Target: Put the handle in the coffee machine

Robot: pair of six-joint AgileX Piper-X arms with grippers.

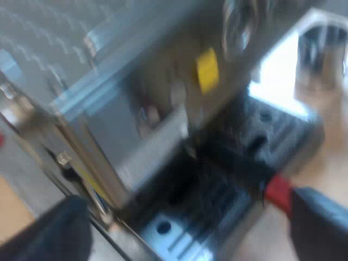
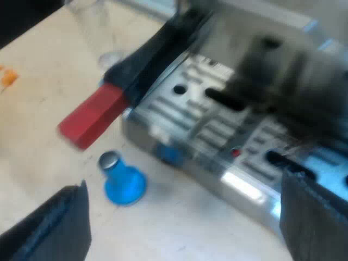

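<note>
The holder's dark handle [image 1: 234, 160] reaches out from the espresso machine's [image 1: 109, 109] front, over the drip tray [image 1: 179, 228]. Its red end [image 1: 278, 193] lies close to one finger [image 1: 321, 223] of my left gripper [image 1: 185, 236], which is open and holds nothing. From the right wrist, the same handle [image 2: 147, 54] juts past the drip tray's [image 2: 217, 130] edge, its red end [image 2: 89, 117] above the table. My right gripper [image 2: 179, 228] hangs open over the table by the tray's edge, empty.
A blue tamper [image 2: 124, 182] stands on the pale table [image 2: 32, 141] beside the tray, under the red end. A measuring glass [image 2: 92, 27] stands farther off. A dark blurred shape [image 2: 288, 92] hovers over the tray. A yellow tag [image 1: 207, 69] marks the machine's front.
</note>
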